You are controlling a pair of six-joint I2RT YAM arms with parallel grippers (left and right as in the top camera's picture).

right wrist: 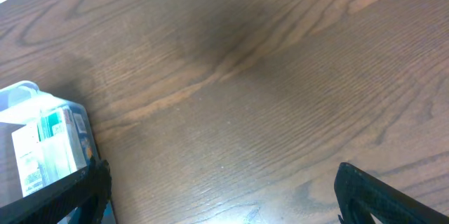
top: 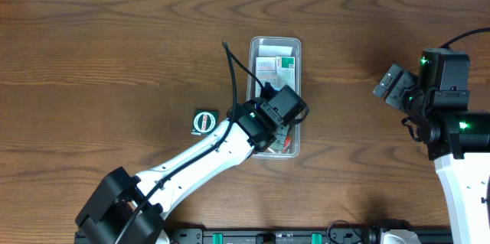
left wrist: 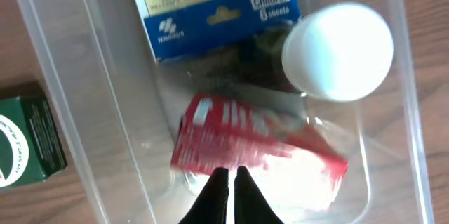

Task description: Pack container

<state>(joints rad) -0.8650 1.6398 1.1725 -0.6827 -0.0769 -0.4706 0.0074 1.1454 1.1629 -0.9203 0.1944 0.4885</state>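
Left gripper [left wrist: 230, 176] hangs over the near end of the container [top: 275, 40], fingers pinched tight together with nothing seen between them, tips pointing at a red box [left wrist: 259, 143] lying inside, a bit blurred. Toward 12 o'clock from that box there's a white round cap [left wrist: 337, 51], and beside it a blue box [left wrist: 210, 6] marked for children. The container itself sits mid-table, its long sides running 6 to 12. A green box [top: 204, 122] lies on the wood near its 9 o'clock. Out at 3 o'clock, well apart, the right gripper [top: 392, 83] hovers, fingers spread wide, holding nothing.
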